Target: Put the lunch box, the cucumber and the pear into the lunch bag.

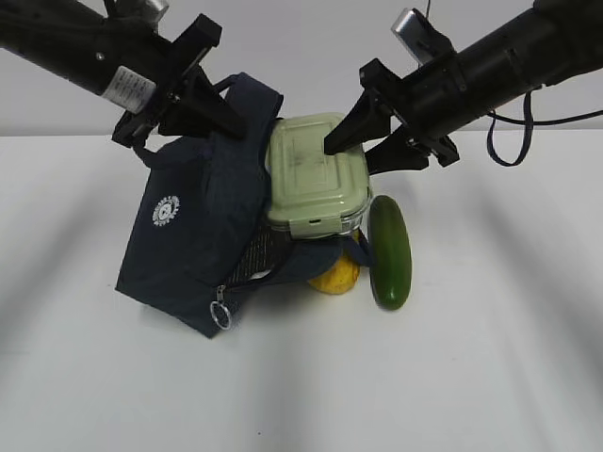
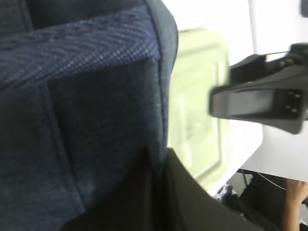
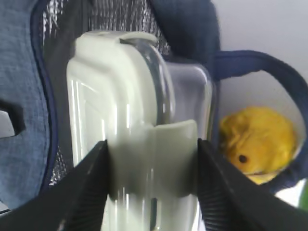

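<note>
Nearest the exterior camera, one metal ring pull (image 1: 220,316) hangs from the zipper at the low front corner of the single navy lunch bag (image 1: 184,245), which stands tilted on the white surface (image 1: 490,377) with its mouth facing right.

From the right, the right end effector (image 1: 363,141) grips the one lunch box (image 1: 316,184) at its clip end; the wrist view shows one black finger (image 3: 86,192) pressed against the top of the pale green lid and the other against the box's underside. The box is partly inside the bag's mouth, its long axis running from the bag opening toward the end effector, with silver foil lining (image 3: 120,17) behind it.

The left end effector (image 1: 212,99) sits at the bag's upper edge by a loop handle (image 1: 250,89); it clamps the fabric.

One yellow pear (image 1: 336,275) lies under the box, just beside the bag's lower lip. One dark green cucumber (image 1: 389,252) lies just right of the pear, long axis running away from the camera.

Open surface spreads wide in front and on both sides, well apart from any edge.
</note>
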Motion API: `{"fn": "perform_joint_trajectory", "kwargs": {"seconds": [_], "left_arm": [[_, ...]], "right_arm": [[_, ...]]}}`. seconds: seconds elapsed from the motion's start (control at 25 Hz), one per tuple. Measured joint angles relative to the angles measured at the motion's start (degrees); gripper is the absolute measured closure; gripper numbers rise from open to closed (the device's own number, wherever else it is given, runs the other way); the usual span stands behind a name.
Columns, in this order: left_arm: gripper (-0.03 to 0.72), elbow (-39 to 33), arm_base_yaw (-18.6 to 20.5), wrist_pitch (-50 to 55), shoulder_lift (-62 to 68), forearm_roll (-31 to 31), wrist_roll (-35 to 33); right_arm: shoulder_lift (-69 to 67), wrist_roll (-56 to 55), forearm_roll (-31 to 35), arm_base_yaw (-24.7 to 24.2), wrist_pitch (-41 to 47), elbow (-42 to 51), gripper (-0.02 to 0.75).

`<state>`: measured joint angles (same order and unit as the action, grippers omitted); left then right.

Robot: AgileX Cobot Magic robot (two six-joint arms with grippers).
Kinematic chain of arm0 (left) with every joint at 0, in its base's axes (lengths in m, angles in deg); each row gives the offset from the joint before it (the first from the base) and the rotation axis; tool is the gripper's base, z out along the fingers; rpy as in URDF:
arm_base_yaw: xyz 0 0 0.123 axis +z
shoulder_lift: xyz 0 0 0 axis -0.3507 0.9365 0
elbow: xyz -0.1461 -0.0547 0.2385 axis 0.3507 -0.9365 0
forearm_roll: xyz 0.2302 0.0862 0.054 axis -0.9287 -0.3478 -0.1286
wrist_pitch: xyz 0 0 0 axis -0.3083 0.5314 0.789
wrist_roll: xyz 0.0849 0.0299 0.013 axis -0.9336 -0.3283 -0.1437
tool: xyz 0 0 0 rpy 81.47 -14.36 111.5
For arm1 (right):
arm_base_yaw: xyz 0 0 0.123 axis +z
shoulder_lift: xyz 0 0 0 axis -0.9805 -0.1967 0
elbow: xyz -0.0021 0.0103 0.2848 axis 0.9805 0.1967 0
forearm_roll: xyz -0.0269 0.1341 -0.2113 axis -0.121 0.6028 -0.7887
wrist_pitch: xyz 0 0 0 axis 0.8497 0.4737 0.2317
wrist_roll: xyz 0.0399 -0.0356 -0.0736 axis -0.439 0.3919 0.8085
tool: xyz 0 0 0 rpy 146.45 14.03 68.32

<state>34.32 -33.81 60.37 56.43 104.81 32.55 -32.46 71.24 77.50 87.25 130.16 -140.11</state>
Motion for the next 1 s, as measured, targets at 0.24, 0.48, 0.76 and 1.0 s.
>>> {"fn": "perform_joint_trajectory", "kwargs": {"seconds": [0.24,0.48,0.76,1.0], "left_arm": [[0.686,0.00,-0.80,2.19,0.00,8.91,-4.88],[0.686,0.00,-2.17,4.10,0.00,13.09,-6.45],[0.686,0.00,-2.29,5.89,0.00,18.66,-9.38],[0.686,0.00,-2.29,6.70,0.00,18.96,-10.07]], "right_arm": [[0.00,-0.05,3.76,3.10,-0.95,-0.19,0.357],[0.00,0.58,7.69,4.81,-1.28,-2.09,0.358],[-0.03,0.78,9.47,5.95,-1.92,-2.59,0.358],[-0.25,0.83,9.68,6.09,-0.82,-2.59,0.356]]}}
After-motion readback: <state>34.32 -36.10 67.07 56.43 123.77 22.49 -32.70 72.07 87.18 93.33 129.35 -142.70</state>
